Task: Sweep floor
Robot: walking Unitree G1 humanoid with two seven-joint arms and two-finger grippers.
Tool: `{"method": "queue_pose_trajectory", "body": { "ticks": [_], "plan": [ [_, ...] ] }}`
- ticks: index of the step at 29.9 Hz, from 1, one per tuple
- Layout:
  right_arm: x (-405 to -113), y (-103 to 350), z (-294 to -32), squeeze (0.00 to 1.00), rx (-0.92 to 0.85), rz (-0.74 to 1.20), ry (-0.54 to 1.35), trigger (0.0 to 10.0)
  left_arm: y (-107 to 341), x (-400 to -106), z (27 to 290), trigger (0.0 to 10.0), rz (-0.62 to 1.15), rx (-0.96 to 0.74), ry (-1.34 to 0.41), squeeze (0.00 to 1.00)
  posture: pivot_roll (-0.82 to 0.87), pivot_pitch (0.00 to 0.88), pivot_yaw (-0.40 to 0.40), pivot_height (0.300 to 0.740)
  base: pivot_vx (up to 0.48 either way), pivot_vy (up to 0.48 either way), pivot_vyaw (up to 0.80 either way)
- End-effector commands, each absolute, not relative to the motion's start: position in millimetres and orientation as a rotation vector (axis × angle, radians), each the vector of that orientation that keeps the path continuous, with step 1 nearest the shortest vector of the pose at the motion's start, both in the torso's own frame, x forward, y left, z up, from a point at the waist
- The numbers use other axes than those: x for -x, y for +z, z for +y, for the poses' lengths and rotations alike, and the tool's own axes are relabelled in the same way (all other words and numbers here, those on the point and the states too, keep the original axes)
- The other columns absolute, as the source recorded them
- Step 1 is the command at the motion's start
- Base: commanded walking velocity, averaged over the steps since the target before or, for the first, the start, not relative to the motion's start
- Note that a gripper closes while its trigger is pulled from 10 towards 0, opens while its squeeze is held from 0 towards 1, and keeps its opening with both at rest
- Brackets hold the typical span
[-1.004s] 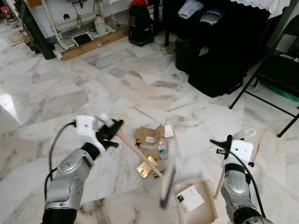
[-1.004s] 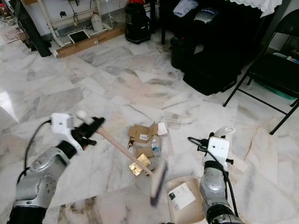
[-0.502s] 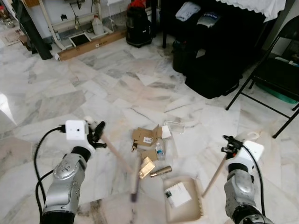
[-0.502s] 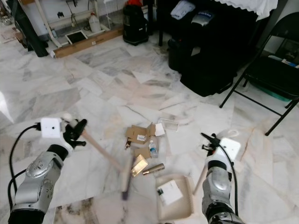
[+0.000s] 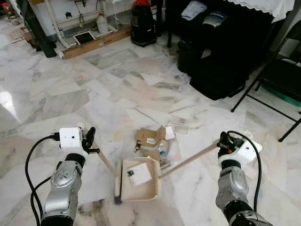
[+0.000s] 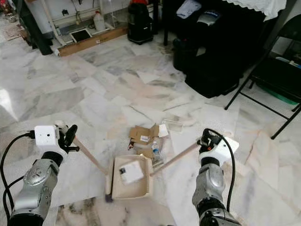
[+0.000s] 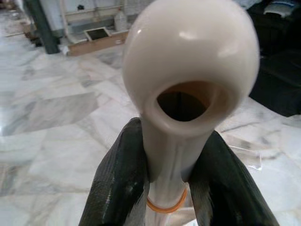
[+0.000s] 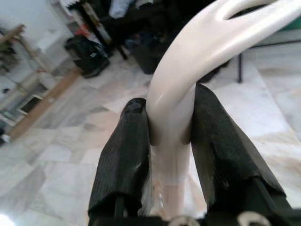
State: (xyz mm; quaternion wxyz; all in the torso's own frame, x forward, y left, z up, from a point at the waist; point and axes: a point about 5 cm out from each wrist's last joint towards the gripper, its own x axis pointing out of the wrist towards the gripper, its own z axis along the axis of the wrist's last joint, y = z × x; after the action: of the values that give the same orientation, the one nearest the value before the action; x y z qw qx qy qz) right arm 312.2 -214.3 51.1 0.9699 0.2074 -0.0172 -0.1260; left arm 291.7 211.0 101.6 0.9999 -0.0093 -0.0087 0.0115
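Dustpan [image 5: 141,186] (white card [image 5: 139,173] inside) and broom [image 5: 106,162]: fingers clamped on both handles.

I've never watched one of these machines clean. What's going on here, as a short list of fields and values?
Left end effector: shut on the broom handle
Right end effector: shut on the dustpan handle
Dustpan: held up off the marble floor, a white card inside
Broom head: against the dustpan's left side
Litter: cardboard pieces and a small bottle just beyond the pan

Glossy marble floor [image 5: 70,84] (veined), cardboard scraps [image 5: 149,137]
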Motion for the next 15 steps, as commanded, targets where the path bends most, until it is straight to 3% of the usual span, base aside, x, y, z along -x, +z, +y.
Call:
{"method": "queue_pose_trajectory", "body": {
  "ticks": [1,7,15],
  "plan": [
    [-315,61,-216,0.00,-0.444,-0.102,-0.251,10.0,102,-291,211,10.0,-0.042,0.008,0.031,0.00,0.09,0.014,0.034,0.740,0.000,0.000,0.00],
    [-315,63,-217,0.00,-0.472,-0.125,-0.245,10.0,100,-291,211,10.0,-0.052,0.005,0.056,0.00,0.10,0.000,0.017,0.740,0.000,0.000,0.00],
    [-324,70,-210,0.00,-0.635,-0.160,-0.239,10.0,107,-277,228,10.0,-0.103,-0.081,0.150,0.00,0.20,0.000,-0.033,0.740,0.000,0.000,0.00]
  ]
}}
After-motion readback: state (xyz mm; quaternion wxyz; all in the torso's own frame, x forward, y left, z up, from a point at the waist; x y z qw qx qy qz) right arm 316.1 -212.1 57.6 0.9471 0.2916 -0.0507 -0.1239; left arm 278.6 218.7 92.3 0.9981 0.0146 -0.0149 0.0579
